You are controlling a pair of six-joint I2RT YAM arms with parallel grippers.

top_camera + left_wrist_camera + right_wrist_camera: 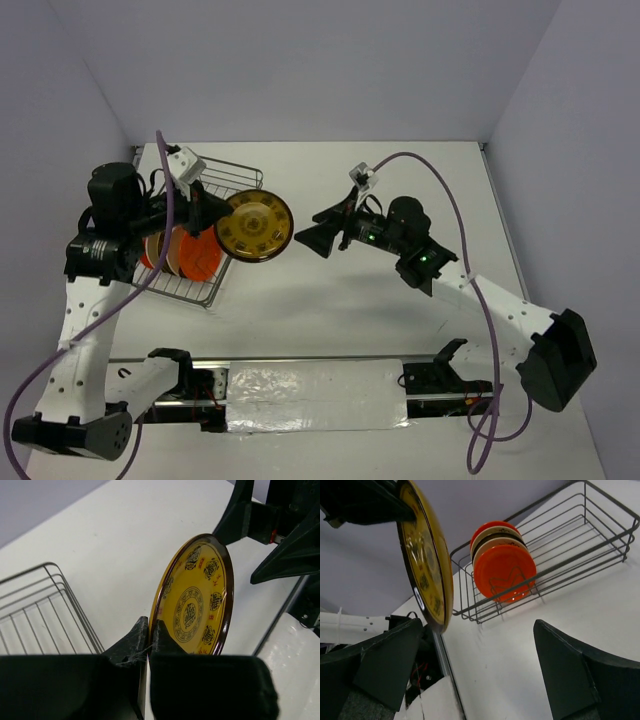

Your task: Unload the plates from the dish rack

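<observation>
My left gripper (214,213) is shut on the rim of a dark brown plate with a gold ornamental face (255,226) and holds it on edge above the table, just right of the dish rack (235,176). In the left wrist view the fingers (159,634) pinch that plate (197,600). Several plates stand in the rack, orange-red (197,254) and cream (492,534) among them. My right gripper (312,236) is open and empty, facing the held plate (427,560) from the right, a short gap away.
The grey wire rack (580,540) sits at the far left of the white table. A foil-covered strip (310,390) lies along the near edge between the arm bases. A purple cable (450,200) loops over the right arm.
</observation>
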